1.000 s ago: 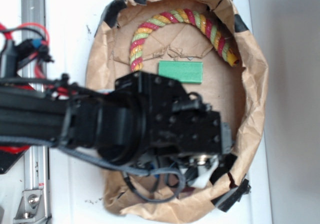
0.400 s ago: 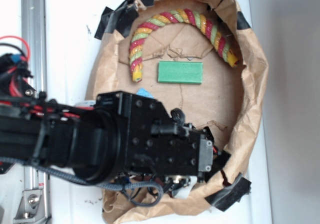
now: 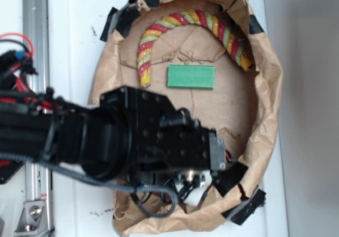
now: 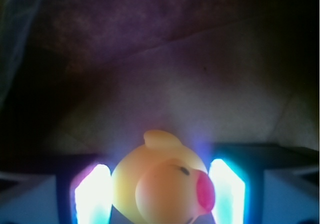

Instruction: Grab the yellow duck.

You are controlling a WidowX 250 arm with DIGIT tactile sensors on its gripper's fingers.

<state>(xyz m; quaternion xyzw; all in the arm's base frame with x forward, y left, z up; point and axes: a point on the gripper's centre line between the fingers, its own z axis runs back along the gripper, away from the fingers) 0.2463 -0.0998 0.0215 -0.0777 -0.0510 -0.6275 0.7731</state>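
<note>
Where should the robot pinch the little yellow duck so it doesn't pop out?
Pinch the yellow duck across its round body, one finger on each flank, coming straight from where the pincer is now. Its sides bulge widest there, and the beak points toward the right finger in the wrist view.

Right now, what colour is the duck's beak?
Pinkish red, on the yellow duck; the wrist view shows it best.

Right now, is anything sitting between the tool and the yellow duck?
Nothing visible. In the wrist view the yellow duck sits directly between the two glowing fingers of the tool, with only bare brown paper beyond it. Whether the fingers touch it yet is unclear.
</note>
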